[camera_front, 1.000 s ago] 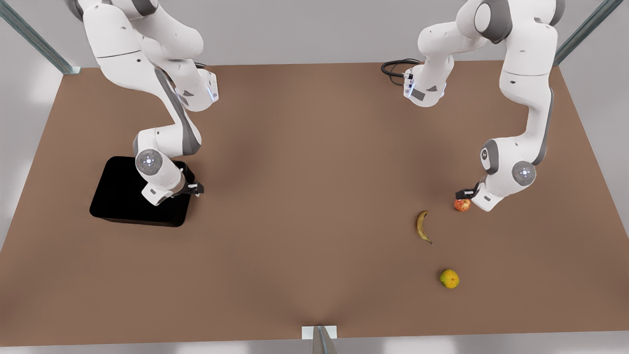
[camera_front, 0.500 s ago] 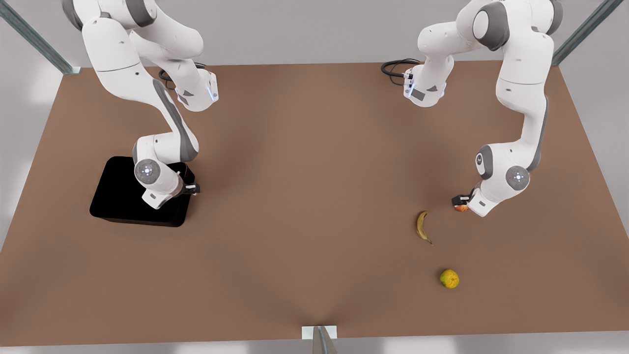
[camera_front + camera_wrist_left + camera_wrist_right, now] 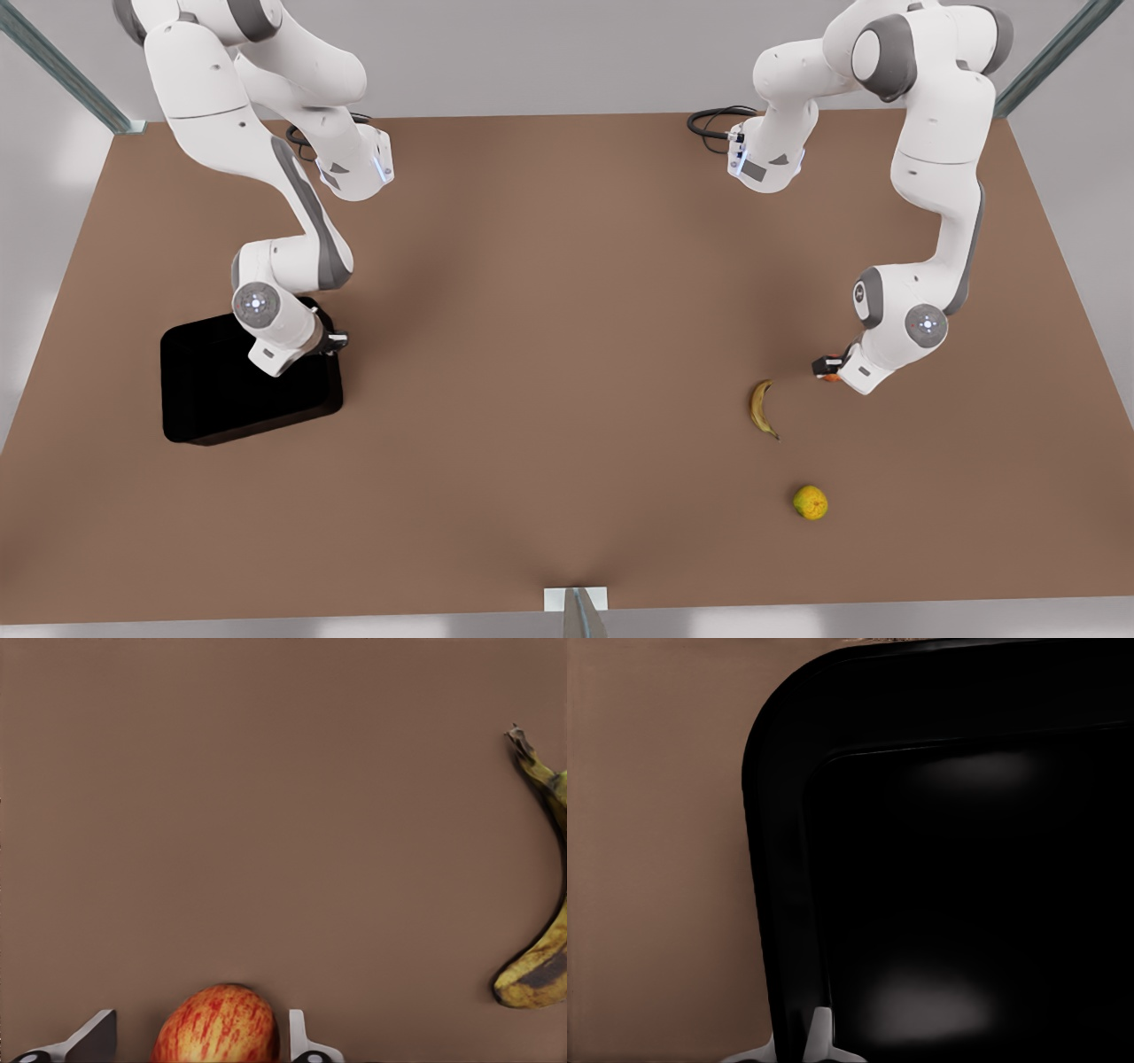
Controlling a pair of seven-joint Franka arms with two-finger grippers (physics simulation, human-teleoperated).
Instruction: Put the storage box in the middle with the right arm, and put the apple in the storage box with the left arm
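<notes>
The black storage box (image 3: 221,399) sits at the front view's left, turned askew. My right gripper (image 3: 335,341) is shut on its wall at the corner nearest the table's middle. In the right wrist view its fingers (image 3: 819,1036) pinch the box's wall (image 3: 780,904). At the front view's right the red apple (image 3: 831,377) is mostly hidden under my left gripper (image 3: 826,368). In the left wrist view the apple (image 3: 219,1028) lies between the open fingers (image 3: 97,1038). One finger stands close to it and the other farther off, neither touching.
A brownish banana (image 3: 760,408) lies close to the apple, also in the left wrist view as the banana (image 3: 540,966). A yellow-green fruit (image 3: 810,502) sits nearer the front edge. A black cable (image 3: 713,122) coils at the back. The brown table (image 3: 567,310) is bare in the middle.
The right gripper closed on the box wall and the box has swung, its near edge now closer to the front. The left gripper came down over the apple, covering most of it.
</notes>
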